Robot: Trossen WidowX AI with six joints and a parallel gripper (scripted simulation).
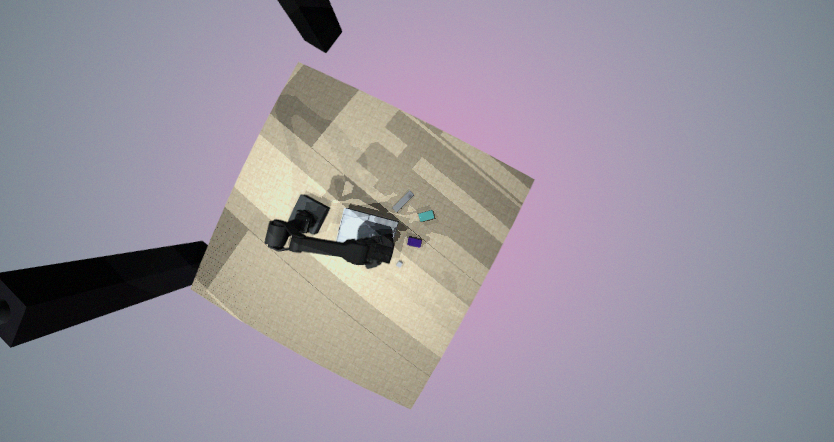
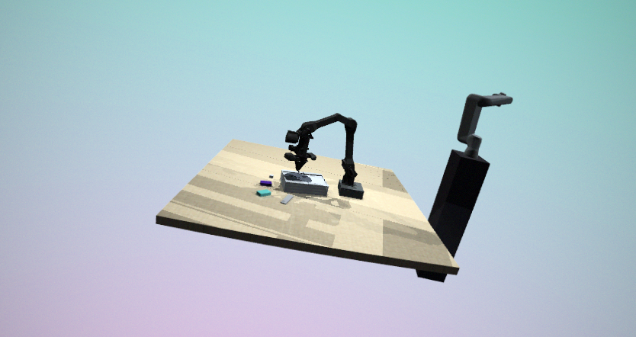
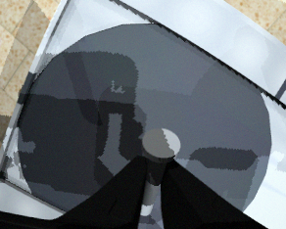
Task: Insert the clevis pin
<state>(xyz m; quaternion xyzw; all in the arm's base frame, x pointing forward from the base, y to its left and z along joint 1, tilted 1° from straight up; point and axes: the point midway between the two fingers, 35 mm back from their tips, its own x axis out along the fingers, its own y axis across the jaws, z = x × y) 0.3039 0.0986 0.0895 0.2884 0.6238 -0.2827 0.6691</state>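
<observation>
Matte-black arm [image 1: 326,247] [image 2: 349,143], rounded joints, tapering pincer fingers.

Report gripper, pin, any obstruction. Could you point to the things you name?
Gripper [image 2: 298,170] [image 3: 153,167] shut on pin [image 3: 162,143]. Pin over disc [image 3: 225,113], not hanging by its head. Disc's hole hidden from view.

Black arm arched forward, wrist bent downward, pincer [image 2: 298,170] [image 3: 153,167] pointing down, its fingers nearly together.

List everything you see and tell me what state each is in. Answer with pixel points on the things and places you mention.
Pincer [image 2: 299,170] [image 3: 153,167]: shut on the pin.
Pin [image 3: 162,143]: gripped, head up; whether its tip is in a hole, cannot tell.
Disc [image 1: 372,227] [image 2: 293,176] [image 3: 225,108]: flat inside the tray.
Tray [image 1: 349,223] [image 2: 306,188] [image 3: 206,29]: on the table.
Teal block [image 1: 426,216] [image 2: 264,193], purple block [image 1: 414,242] [image 2: 265,183], grey bar [image 1: 402,201] [image 2: 287,199]: lying on the table.
</observation>
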